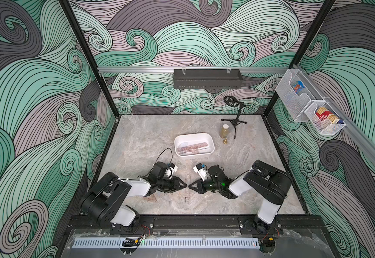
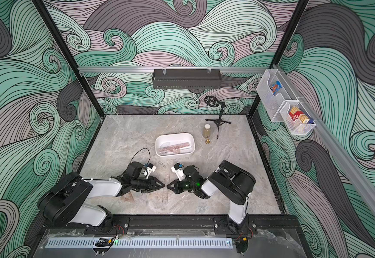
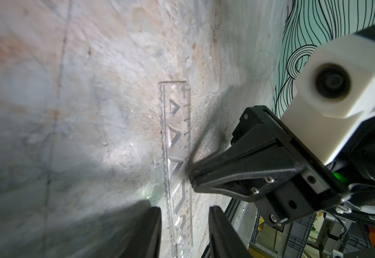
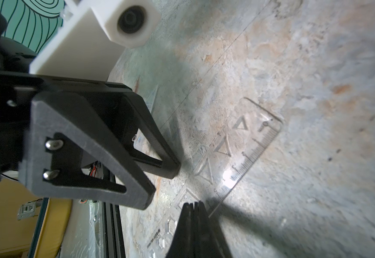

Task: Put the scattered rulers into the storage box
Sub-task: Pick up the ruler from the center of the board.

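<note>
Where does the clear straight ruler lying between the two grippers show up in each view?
In a top view: clear ruler, toward the front of the table, midway across.
In a top view: same spot.
Left wrist: mid-picture, running into the open left gripper.
Right wrist: mid-picture, slanting away from the right gripper.
Shared landmark: the shut right gripper beside the ruler.

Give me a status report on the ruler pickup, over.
Left gripper open, fingers straddling clear ruler. Right gripper shut, tip at its edge. Several rulers already in storage box; brown set square on table. Nothing in the way.
</note>
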Controlling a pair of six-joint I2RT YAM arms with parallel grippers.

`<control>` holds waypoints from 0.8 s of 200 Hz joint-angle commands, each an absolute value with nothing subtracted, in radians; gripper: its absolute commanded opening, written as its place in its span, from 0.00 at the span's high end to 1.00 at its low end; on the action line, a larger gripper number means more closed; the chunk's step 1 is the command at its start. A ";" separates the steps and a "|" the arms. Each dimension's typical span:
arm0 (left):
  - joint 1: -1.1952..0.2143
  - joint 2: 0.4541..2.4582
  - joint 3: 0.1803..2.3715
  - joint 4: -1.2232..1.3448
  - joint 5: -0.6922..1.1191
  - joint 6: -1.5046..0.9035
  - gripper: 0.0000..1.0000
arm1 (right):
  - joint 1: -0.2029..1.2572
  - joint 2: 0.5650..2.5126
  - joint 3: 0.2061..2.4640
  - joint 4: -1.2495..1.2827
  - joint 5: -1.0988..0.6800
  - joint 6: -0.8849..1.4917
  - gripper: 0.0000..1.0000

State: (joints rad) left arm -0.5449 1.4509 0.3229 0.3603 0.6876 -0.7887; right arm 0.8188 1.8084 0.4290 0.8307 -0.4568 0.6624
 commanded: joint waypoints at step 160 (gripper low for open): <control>-0.555 1.510 0.323 0.340 0.653 -0.794 0.58 | 0.822 1.822 0.381 0.676 -0.401 0.632 1.00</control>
State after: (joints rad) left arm -0.5468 1.4845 0.3233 0.4114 0.7017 -0.7982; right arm 0.8188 1.8038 0.4221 0.8272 -0.4511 0.6487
